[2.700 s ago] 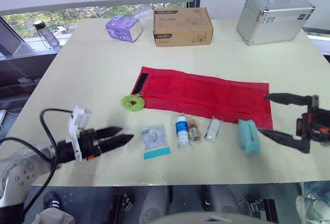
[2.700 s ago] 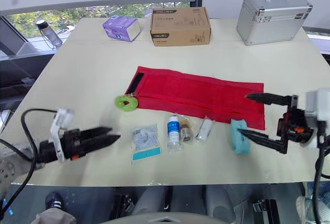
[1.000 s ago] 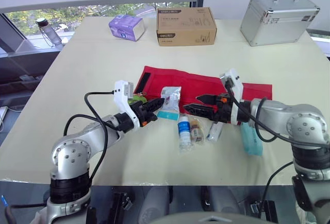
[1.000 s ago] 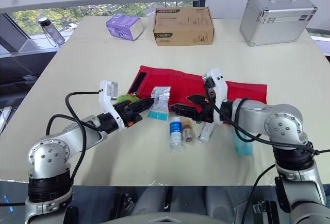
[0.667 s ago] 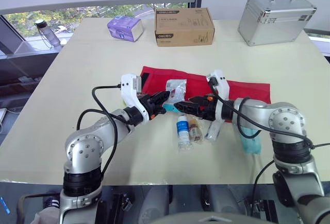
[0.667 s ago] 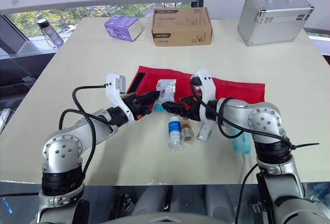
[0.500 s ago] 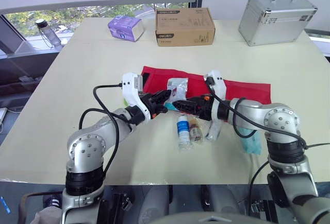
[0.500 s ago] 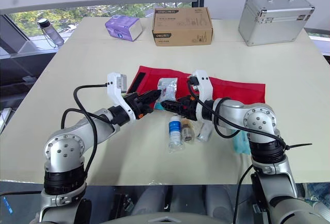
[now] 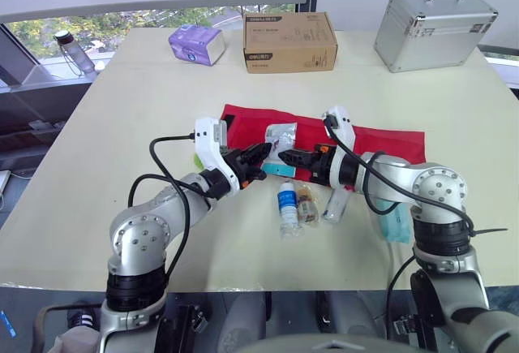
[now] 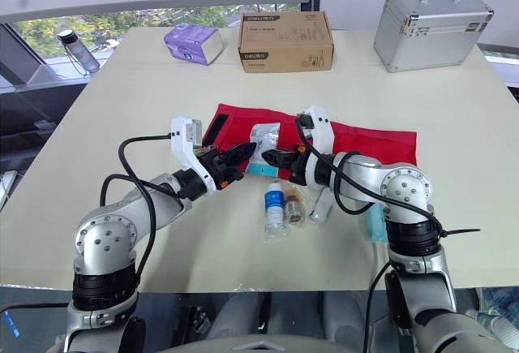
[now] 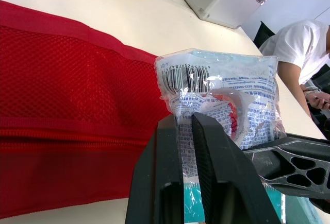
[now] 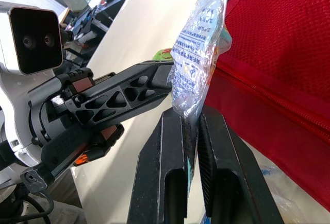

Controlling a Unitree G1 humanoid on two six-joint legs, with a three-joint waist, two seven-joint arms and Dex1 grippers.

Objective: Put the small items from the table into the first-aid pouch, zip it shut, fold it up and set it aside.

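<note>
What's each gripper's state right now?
Left gripper: closed on the plastic packet.
Right gripper: closed on the same packet.

Red mesh with a black strip at 1 end for the pouch [image 10: 385,140]. Clear film, blue print, black barcode, teal band for the packet [image 9: 280,136]. Cream bench [image 9: 146,93]; silver case [image 9: 434,16]; purple box [image 9: 195,43].
</note>
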